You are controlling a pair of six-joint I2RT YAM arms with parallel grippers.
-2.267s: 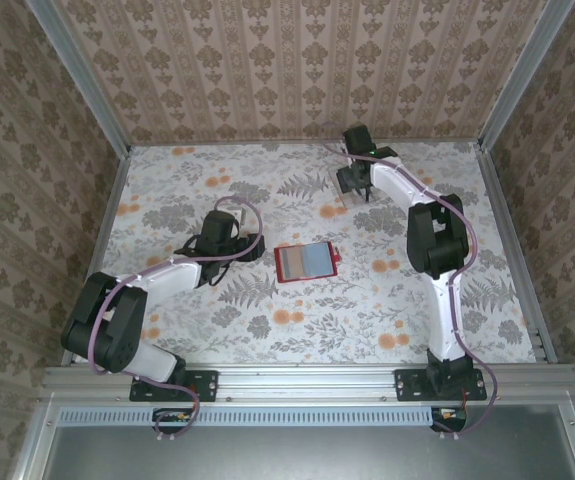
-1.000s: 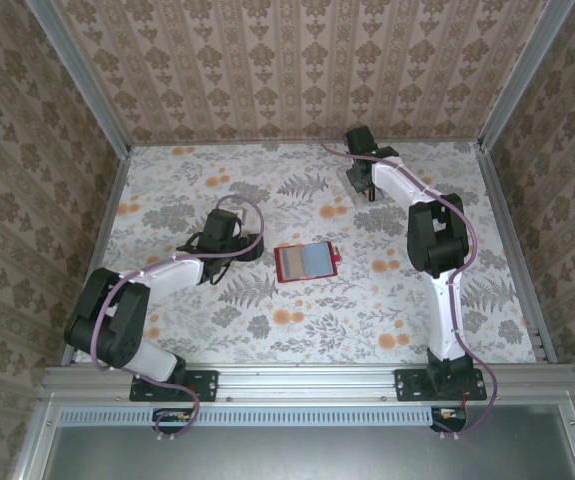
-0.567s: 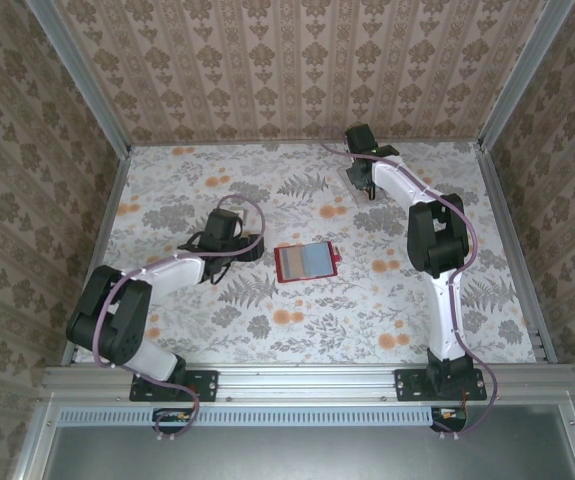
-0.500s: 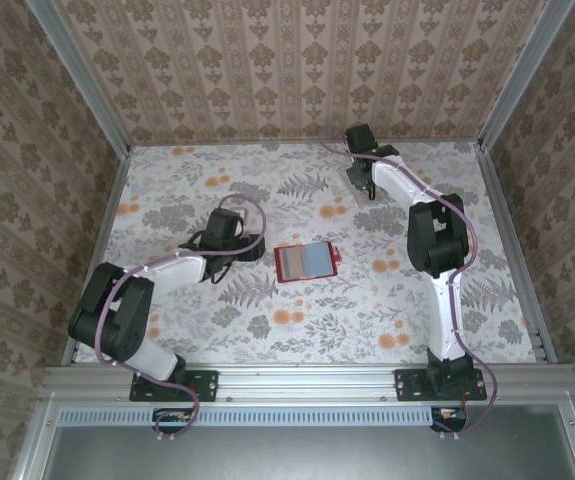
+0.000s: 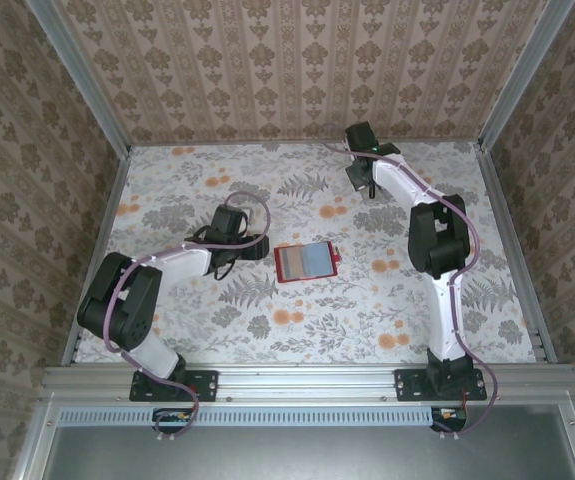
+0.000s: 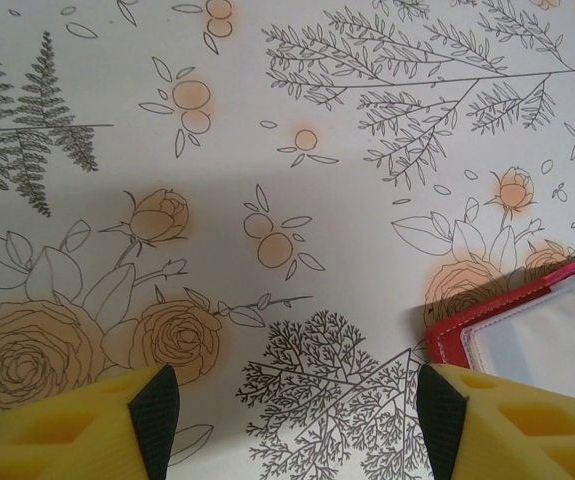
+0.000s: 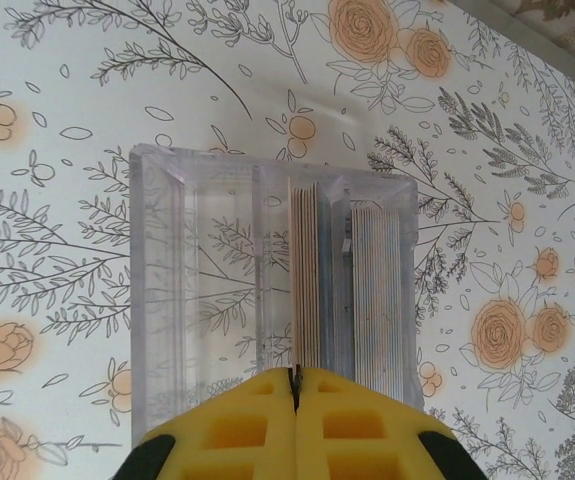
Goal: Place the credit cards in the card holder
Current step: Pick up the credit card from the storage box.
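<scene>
Nearest the bases, the left hand [image 6: 297,405] hangs low over the tabletop [image 5: 367,320], its yellow fingers spread wide with nothing between them. It has edged a little closer to the card holder [image 5: 306,261], which lies open and flat mid-tabletop, just beside it. The left wrist view adds what the overhead is too coarse to give: the holder's red corner and clear pocket sit close by one finger, untouched.

Farther back, near the rear wall, the right hand [image 7: 294,385] has just pinched shut over a clear box [image 7: 217,280]. Its wrist view shows the credit cards [image 7: 307,270] standing on edge in two packs inside that box, with the fingers meeting at the nearer pack's edge. Whether a thin card is caught between them I cannot tell. If one is, the first pick is probably made, and the carry to the holder lies ahead.
</scene>
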